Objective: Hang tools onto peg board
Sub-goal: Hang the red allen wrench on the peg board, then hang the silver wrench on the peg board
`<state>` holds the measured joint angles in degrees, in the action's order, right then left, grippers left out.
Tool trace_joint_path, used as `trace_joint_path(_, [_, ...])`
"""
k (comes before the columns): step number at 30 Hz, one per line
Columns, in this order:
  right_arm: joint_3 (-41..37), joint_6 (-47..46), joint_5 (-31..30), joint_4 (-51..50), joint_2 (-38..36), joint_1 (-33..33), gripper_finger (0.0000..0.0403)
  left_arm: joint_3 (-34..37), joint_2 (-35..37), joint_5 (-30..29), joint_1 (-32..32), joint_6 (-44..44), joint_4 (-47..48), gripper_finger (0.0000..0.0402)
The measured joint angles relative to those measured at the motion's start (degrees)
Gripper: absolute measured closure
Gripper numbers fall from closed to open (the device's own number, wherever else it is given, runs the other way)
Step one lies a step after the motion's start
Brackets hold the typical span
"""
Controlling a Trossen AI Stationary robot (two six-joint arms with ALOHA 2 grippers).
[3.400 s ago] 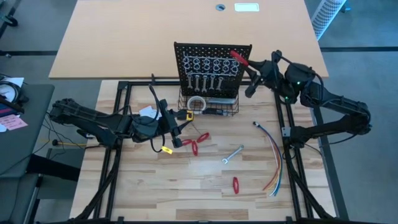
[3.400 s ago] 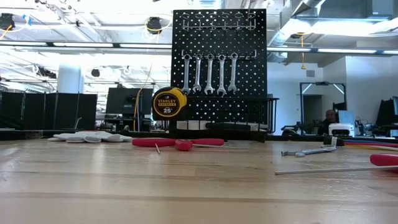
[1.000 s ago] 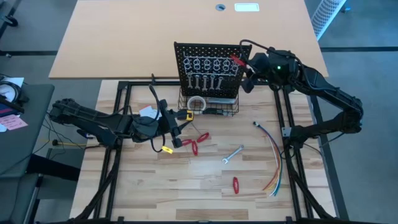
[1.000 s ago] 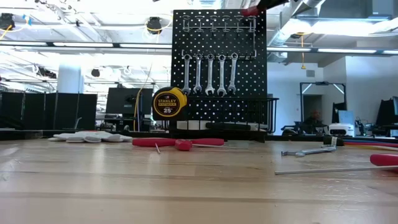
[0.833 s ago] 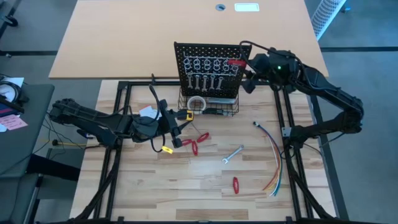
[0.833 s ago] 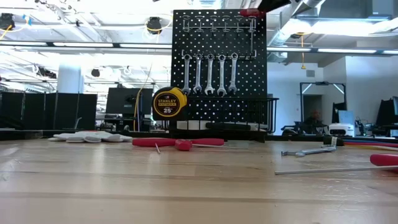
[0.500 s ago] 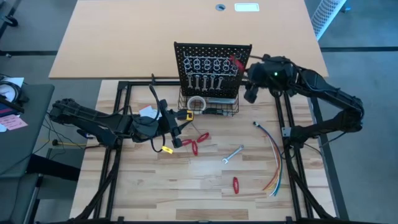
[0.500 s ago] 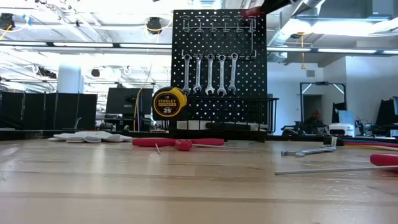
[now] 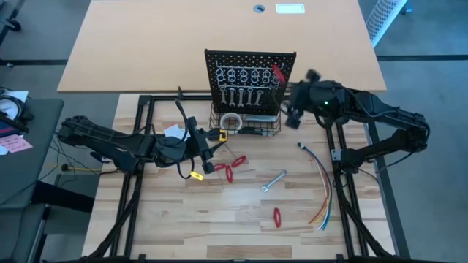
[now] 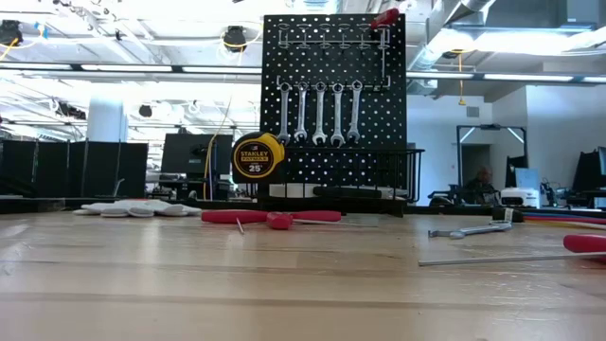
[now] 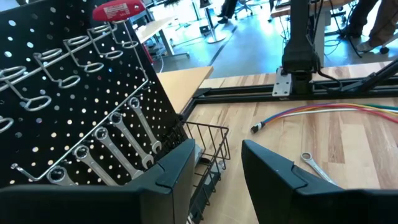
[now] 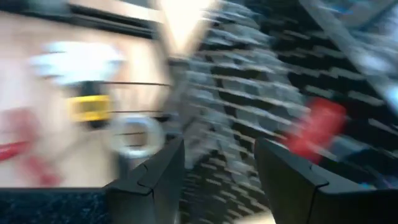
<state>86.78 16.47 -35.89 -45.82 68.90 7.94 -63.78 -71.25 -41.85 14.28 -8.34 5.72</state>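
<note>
Red-handled tool hangs at the peg board's upper right corner.

High view: right gripper beside the board, fingers spread, empty. Low view: five wrenches hang in a row. Left wrist view: left gripper, fingers parted, empty.

**A:** what colours have you got there?

**B:** my peg board is black, dotted all over with holes. Silver wrenches, red-handled tool at its top right corner. Yellow-and-black tape measure, white glove, pale wood table.
</note>
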Motion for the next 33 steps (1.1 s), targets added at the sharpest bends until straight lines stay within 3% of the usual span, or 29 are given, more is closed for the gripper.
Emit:
trace_joint_path(4, [0.02,-0.58,-10.24,3.86,-0.96,-0.41,0.0245,-0.01,0.01,0.0,0.0,-0.02,0.0,0.0272])
trace_joint_path(10, [0.04,-6.4,-10.55,4.63,0.26,2.62,0.0338,0.02,0.01,0.0,0.0,-0.13,-0.04,0.0272])
trace_joint_path(15, [0.02,-7.85,-9.12,2.54,3.61,3.98,0.039,-0.01,0.01,-0.01,-0.01,-0.09,-0.08,0.0272])
trace_joint_path(17, [-0.01,-7.05,-7.87,2.76,4.69,2.92,0.0397,-0.01,0.01,0.0,0.0,-0.09,-0.04,0.0272])
trace_joint_path(21, [-0.02,-2.28,0.54,4.39,5.55,0.96,0.039,-0.01,0.0,0.0,-0.01,-0.07,-0.04,0.0272])
trace_joint_path(27, [-0.02,1.47,1.06,7.13,3.55,-4.1,0.0386,-0.01,0.01,0.0,0.0,-0.02,0.11,0.0272])
trace_joint_path(33, [-0.82,-3.9,6.12,-4.77,0.69,-12.89,0.0386,-0.01,-0.01,0.0,0.0,0.02,1.22,0.0272])
